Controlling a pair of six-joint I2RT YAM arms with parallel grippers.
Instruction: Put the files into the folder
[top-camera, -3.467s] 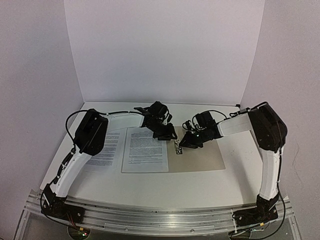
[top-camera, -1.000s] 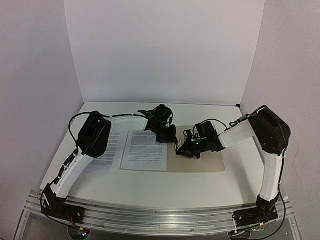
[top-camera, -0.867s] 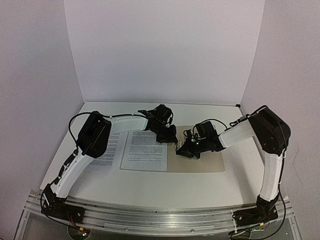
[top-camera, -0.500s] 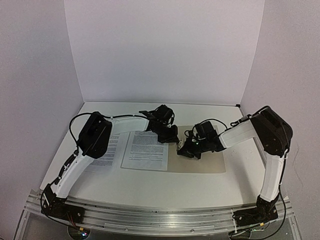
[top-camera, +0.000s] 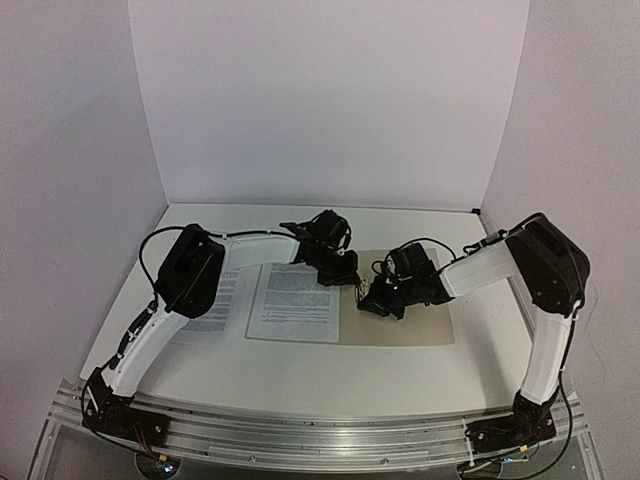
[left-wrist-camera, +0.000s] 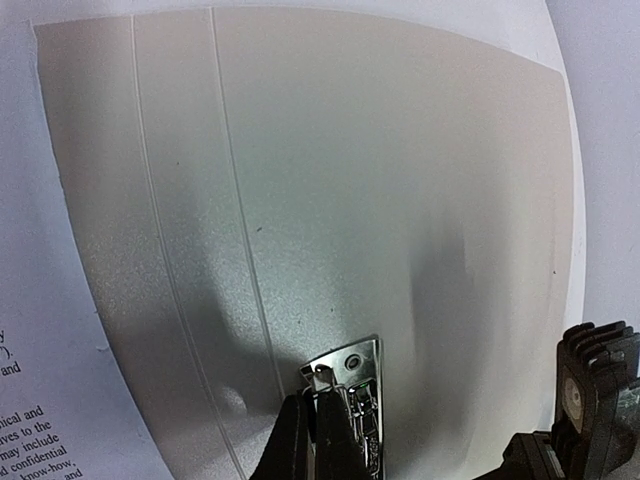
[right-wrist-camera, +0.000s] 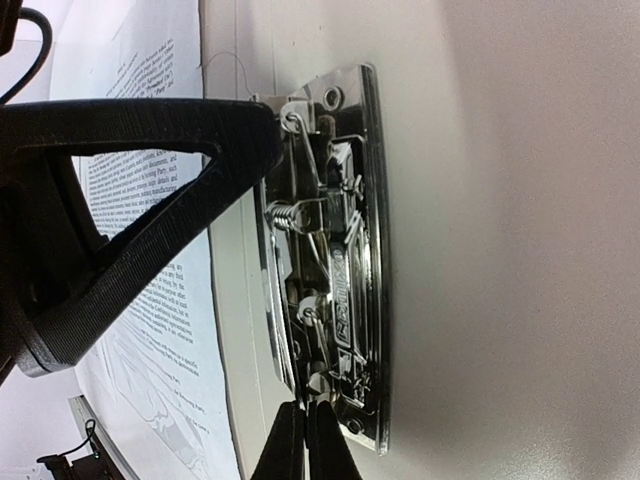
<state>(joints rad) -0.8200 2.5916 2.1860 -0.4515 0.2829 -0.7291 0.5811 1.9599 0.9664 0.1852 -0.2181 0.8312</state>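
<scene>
The beige folder lies open and flat on the table. One printed sheet of the files rests on its left half; a second sheet lies further left, partly under the left arm. At the folder's spine sits a metal clip. My left gripper is shut, its tips against the clip's far end. My right gripper is shut too, tips at the near end of the clip. I cannot tell whether either pinches a part of the clip.
The two grippers stand close together over the spine; the left one's black finger fills the left of the right wrist view. White walls enclose the table at the back and on both sides.
The left gripper has shifted slightly right toward the clip, and the sheet on the folder has slid a little right with it. The right gripper has edged toward the near edge of the table.
</scene>
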